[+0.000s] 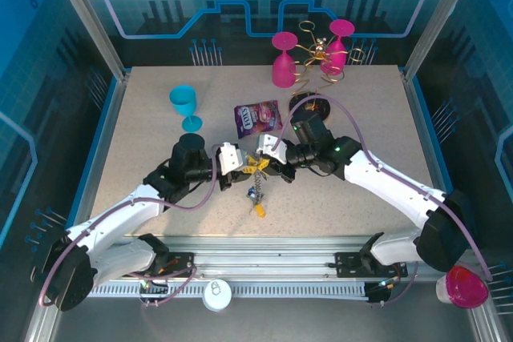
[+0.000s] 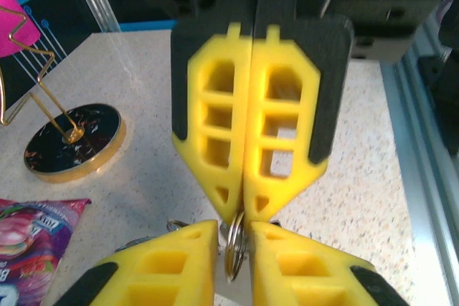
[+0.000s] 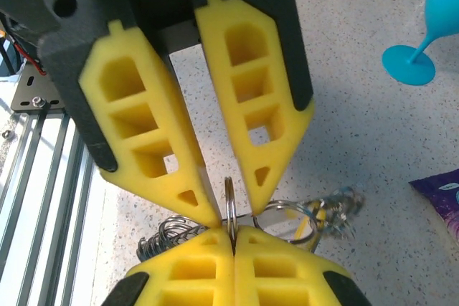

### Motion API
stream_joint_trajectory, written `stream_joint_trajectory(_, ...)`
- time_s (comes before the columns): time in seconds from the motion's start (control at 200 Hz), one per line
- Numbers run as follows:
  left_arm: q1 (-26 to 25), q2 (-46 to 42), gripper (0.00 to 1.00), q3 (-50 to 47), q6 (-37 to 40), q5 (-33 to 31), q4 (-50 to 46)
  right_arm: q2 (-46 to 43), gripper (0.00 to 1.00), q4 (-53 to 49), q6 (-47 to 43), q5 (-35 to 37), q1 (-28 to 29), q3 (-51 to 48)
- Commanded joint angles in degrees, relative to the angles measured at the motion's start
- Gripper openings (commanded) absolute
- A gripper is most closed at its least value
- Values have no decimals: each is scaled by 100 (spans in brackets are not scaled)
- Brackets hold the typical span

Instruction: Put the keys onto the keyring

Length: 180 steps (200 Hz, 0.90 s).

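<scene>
The keyring [image 3: 229, 195], a metal split ring, stands on edge between both grippers above the table. My right gripper [image 3: 233, 238] is shut on its lower part. My left gripper [image 2: 234, 249] straddles the same ring [image 2: 234, 263] with a narrow gap on each side, its pads [image 3: 265, 170] apart. Opposite it, the right fingers [image 2: 215, 141] are pressed together on the ring. A second wire ring [image 3: 284, 202] hangs off it with keys [image 3: 326, 216], one yellow-tagged, and a coil spring [image 3: 168, 238]. From above, the keys [image 1: 256, 202] dangle below the meeting grippers [image 1: 240, 167] [image 1: 271, 162].
A purple snack packet [image 1: 256, 118] lies just behind the grippers. A teal goblet [image 1: 186, 106] stands at the back left. Pink glasses hang on a gold wire rack [image 1: 321, 58] at the back, beside a round dark base [image 2: 72, 141]. The metal front rail [image 1: 264, 246] is close below.
</scene>
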Motion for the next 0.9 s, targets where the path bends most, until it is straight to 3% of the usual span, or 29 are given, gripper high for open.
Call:
stream_joint_trajectory(0.0,-37,-34,20,155,293,-151,-463,2,0,-141,-164,-25,89,304)
stream_joint_trajectory(0.195,-41,-7,16,171,238,-136,-425,66,0,-181,-171,-30,204,407)
stream_joint_trajectory(0.405,-42,-40,22,234,162,-69,-425,236,0,-526,-416,466,382,611)
stream_joint_trajectory(0.64,-42,-16,20,295,240,43,-582,384,0,-847,-647,815,537,824)
stream_joint_trajectory(0.761,-41,49,14,355,291,160,-662,437,0,-929,-702,887,590,913)
stream_joint_trajectory(0.896,-37,82,0,425,407,232,-804,434,0,-960,-684,873,622,963)
